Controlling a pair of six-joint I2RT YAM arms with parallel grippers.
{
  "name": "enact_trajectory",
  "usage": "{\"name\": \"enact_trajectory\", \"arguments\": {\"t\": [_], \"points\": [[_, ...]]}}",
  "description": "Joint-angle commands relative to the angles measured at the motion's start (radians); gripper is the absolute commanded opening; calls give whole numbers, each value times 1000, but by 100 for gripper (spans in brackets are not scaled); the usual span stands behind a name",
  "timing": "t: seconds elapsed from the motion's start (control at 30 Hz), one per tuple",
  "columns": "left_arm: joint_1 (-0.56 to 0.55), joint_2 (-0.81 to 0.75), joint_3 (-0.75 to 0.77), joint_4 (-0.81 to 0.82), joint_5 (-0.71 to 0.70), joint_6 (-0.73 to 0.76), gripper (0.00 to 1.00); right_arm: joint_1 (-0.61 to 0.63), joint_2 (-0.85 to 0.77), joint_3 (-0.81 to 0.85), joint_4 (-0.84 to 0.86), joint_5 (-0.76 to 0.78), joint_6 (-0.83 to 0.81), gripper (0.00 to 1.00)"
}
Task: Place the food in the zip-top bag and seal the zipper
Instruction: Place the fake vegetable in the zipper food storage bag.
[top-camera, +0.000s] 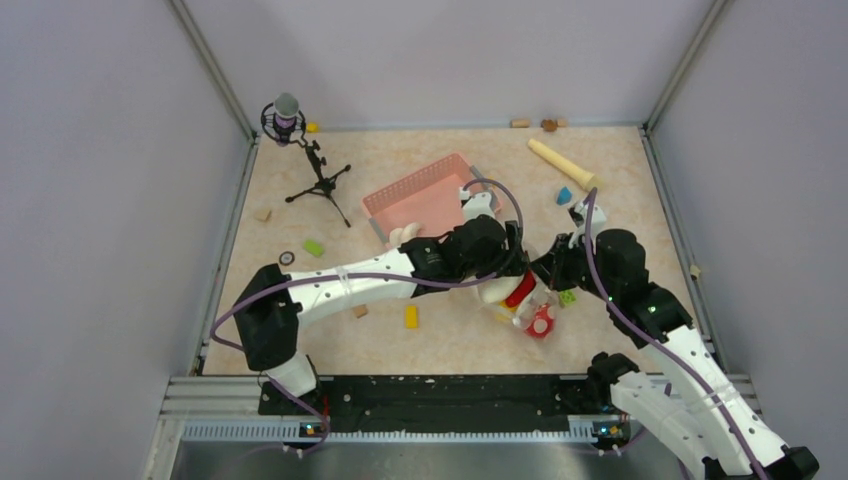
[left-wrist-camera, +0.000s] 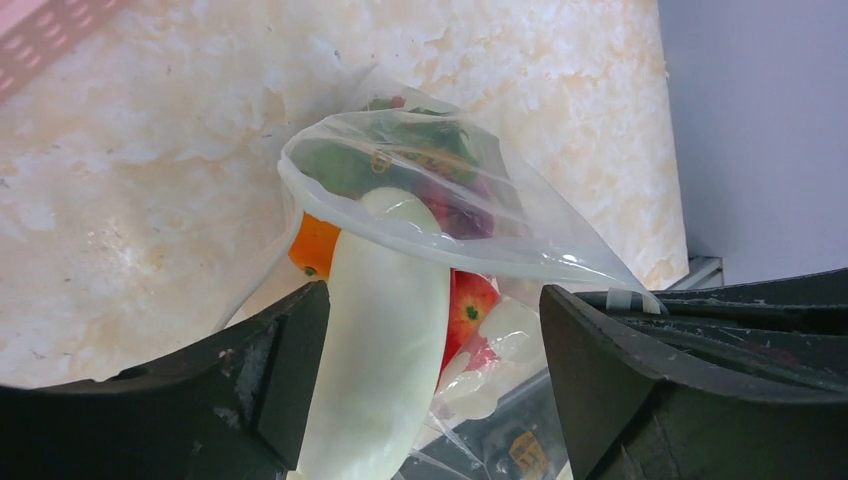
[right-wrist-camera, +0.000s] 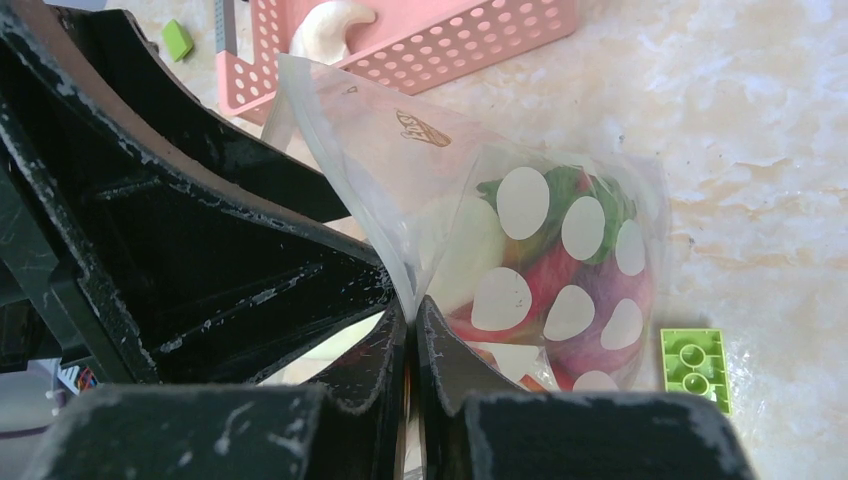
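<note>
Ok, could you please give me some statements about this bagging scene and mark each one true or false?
1. The right pincer is shut on the edge of the zip-top bag. True.
2. The left pincer is shut tight. False: its jaws stand apart, with a long white piece between them.
3. The bag is empty. False: food shows through it, a red apple among it.
4. A green block lies on the table beside the bag. True.
5. The bag's mouth is sealed. False: it gapes open, and the white piece pokes into it.
</note>
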Motion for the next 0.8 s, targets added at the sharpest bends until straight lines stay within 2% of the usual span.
{"name": "enact_trajectory", "arguments": {"t": [0.0,0.33,0.57,0.77], "points": [[-28,-24,48,21,9,64,83,-4,-10,-6,48,-3,-6,5],[-29,-159,-16,14,126,204,86,-2,-12,-6,49,-2,-5,5],[-28,-323,-183,-7,-111,168,86,-3,-13,-6,48,-6,-6,5],[-28,-331,-219,-64,-226,118,82,-2,-10,-5,48,-6,-5,5]]}}
